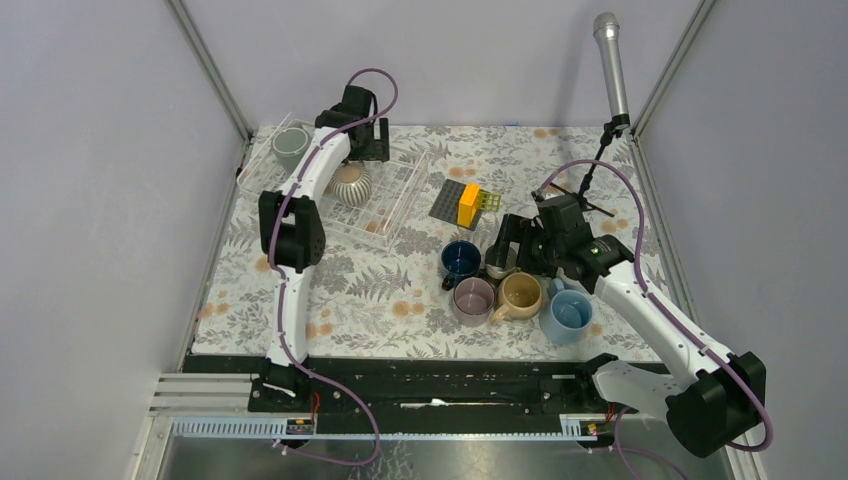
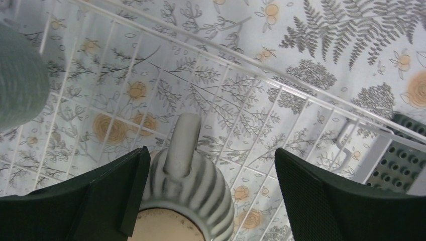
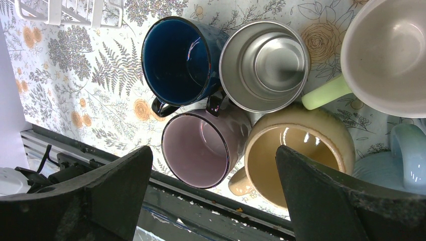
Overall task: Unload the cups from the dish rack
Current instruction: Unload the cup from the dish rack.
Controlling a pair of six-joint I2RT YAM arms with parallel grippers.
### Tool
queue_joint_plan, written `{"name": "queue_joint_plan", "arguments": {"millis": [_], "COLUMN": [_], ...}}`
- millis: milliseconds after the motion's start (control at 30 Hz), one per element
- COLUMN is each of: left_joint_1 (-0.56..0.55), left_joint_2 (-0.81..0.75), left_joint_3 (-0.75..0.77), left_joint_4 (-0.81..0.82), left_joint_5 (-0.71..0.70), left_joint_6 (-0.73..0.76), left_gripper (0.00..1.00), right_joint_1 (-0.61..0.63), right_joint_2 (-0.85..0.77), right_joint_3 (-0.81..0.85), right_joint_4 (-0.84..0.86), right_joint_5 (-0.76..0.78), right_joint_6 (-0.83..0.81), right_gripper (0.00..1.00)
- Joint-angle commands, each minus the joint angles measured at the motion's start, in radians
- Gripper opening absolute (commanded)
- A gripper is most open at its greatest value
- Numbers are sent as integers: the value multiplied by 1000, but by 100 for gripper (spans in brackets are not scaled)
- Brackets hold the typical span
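Note:
The dish rack (image 1: pixel 400 205) of clear wire stands at the back left. In it are a grey mug (image 1: pixel 291 147) and a ribbed grey-white mug (image 1: pixel 350 183). My left gripper (image 1: pixel 371 150) is open over the rack. In the left wrist view the ribbed mug (image 2: pixel 193 193) sits between the open fingers (image 2: pixel 306 196), close to the left one, handle pointing away. My right gripper (image 1: pixel 508 248) is open and empty above the navy (image 3: pixel 178 57), steel (image 3: pixel 263 63), mauve (image 3: pixel 201 150), tan (image 3: pixel 296 155), pale green-handled (image 3: pixel 392 55) and light blue (image 3: pixel 409 155) mugs on the table.
A dark grey studded plate (image 1: pixel 455 200) with yellow and green blocks (image 1: pixel 472 203) lies right of the rack. A microphone on a stand (image 1: pixel 610 60) rises at the back right. Frame posts and walls close in both sides. A black rail (image 1: pixel 430 375) runs along the table's near edge.

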Motion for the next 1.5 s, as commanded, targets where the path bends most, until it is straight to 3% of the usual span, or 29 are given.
{"name": "queue_joint_plan", "arguments": {"millis": [0,367,500,767,1100,1467], "left_joint_1": [-14,-54,-63,-64,-63,-63], "left_joint_2": [-10,-57,-65,-103,-114,-112], "left_joint_3": [37,-44,-63,-97,-138,-140], "left_joint_4": [-21,-23,-23,-14,-12,-31], "left_joint_5": [99,147,89,-29,-20,16], "left_joint_6": [20,56,82,211,284,335], "left_gripper": [99,99,98,82,56,53], "right_joint_1": [9,10,9,9,9,10], "right_joint_2": [-6,-14,-16,-10,25,38], "right_joint_3": [-1,-7,-12,-6,52,65], "right_joint_4": [17,18,18,11,-54,-60], "right_joint_5": [-3,-4,-4,-8,-1,3], "right_joint_6": [10,15,14,10,-9,7], "right_gripper": [100,100,100,100,100,100]}}
